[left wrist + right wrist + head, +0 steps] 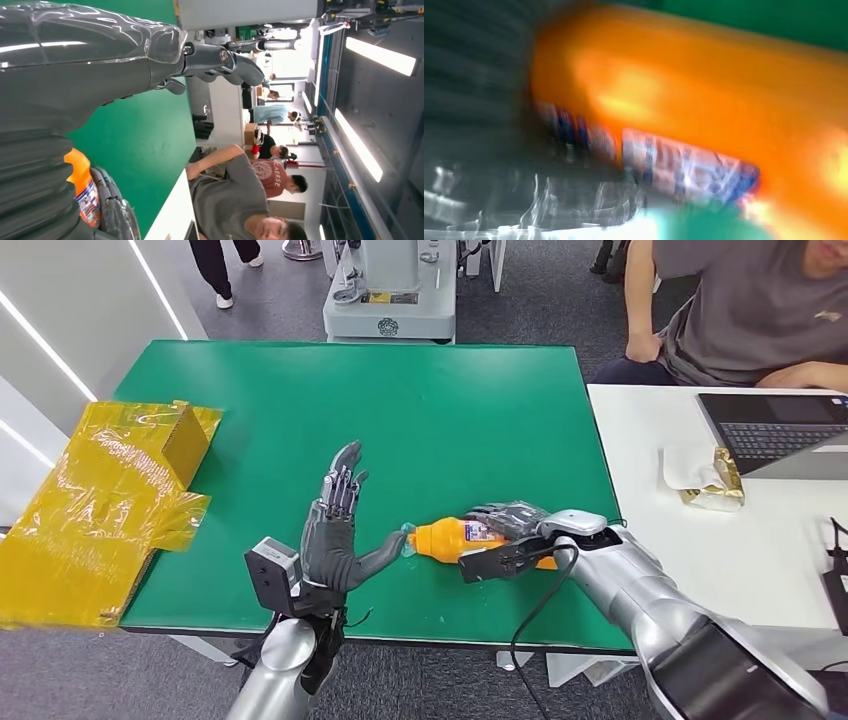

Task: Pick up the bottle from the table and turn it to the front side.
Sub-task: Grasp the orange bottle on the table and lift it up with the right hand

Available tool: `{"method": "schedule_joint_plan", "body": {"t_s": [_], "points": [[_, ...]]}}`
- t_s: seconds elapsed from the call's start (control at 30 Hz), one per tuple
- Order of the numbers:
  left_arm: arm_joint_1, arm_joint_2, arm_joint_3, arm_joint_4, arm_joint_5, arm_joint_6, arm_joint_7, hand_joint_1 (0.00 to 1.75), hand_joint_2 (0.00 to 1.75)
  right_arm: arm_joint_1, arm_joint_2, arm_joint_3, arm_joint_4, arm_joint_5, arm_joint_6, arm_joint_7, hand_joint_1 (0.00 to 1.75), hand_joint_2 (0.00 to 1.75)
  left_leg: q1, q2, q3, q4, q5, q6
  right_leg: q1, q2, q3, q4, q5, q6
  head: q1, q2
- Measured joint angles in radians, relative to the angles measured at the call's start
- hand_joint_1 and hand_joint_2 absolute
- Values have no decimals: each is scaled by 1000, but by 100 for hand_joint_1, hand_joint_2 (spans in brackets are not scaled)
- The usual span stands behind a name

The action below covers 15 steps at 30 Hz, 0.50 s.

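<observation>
The right hand (pixel 505 530) lay over the label end of the orange plastic bottle (pixel 450 538), fingers open over its body, most likely so the bottle could be lifted and rolled about its long axis. The bottle rested on its side on the green table mat (pixel 400 410), near the front edge, its pale cap pointing toward the left hand (pixel 338 530). That hand stood upright with fingers spread and empty, its thumb tip touching or just beside the cap, seemingly placed as a stop to steady the bottle. In the blurred right wrist view the blue-and-white label (pixel 684 165) faced partly sideways. A crumpled yellow plastic-wrapped box (pixel 110 500) sat well apart at the mat's left edge.
</observation>
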Motion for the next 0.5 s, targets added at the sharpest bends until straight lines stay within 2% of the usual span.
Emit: {"method": "schedule_joint_plan", "body": {"t_s": [0.3, 0.5], "points": [[5, 0, 0, -12, -2, 3, 4, 0, 175, 4, 8, 31, 11, 37, -63, 114, 0, 175, 0, 1, 6, 0, 0, 0, 0, 1, 6, 0, 0, 0, 0, 0], [6, 0, 1, -20, -5, 4, 8, 0, 175, 6, 8, 39, 11, 44, -82, 132, 0, 175, 0, 1, 9, 0, 0, 0, 0, 1, 9, -1, 1, 0, 0, 0]]}}
